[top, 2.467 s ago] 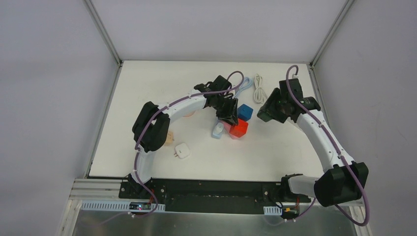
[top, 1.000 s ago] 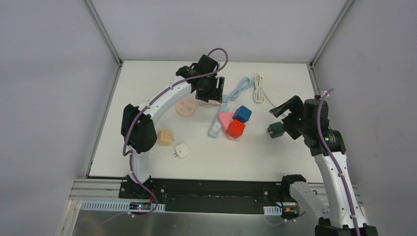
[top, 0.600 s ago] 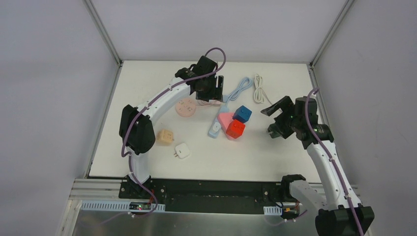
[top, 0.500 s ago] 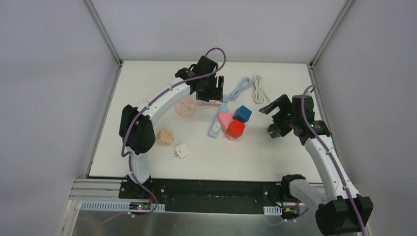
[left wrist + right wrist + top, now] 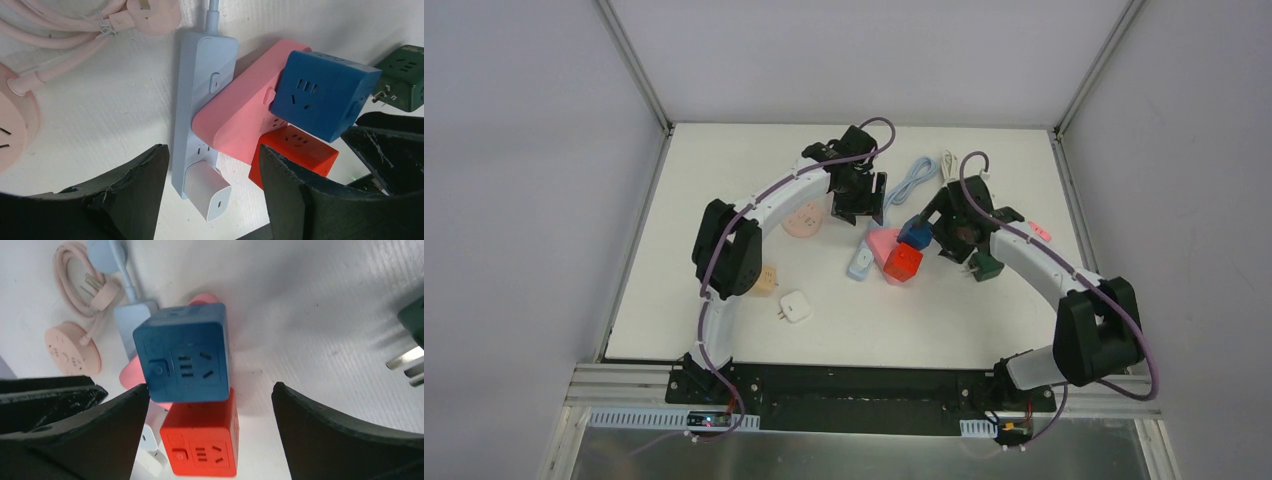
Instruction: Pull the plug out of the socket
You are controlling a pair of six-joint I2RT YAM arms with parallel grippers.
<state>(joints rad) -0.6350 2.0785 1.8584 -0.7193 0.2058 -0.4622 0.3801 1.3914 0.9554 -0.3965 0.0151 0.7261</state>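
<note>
Worktop [image 5: 724,180]: white, with the socket cluster at about 3 o'clock from its centre
Left claw [image 5: 212,155]: fingers spread apart, holding nothing, hanging above the light blue strip [image 5: 205,100]
Right claw [image 5: 210,387]: fingers wide apart, gripping nothing; the blue cube adapter [image 5: 182,357] showed between them in its wrist view, and contact could not be told
Blue cube adapter: sat on the pink power strip [image 5: 235,120], socket face up, at 1 o'clock from the red cube adapter [image 5: 202,440] in the top view
Red cube adapter: touching the blue one, also against the pink power strip
Green cube adapter [image 5: 986,265]: lay alone on the worktop at 3 o'clock from the red cube adapter, prongs bare, apart from every strip
Light blue strip: lay beside the pink power strip, which overlapped its edge; a white charger [image 5: 207,191] was plugged into its near end
Round pink socket [image 5: 804,218]: at 9 o'clock from the strips, its pink cable [image 5: 75,25] bundled just beyond
White adapter [image 5: 795,306]: loose at 7 o'clock from the cluster, well apart
</note>
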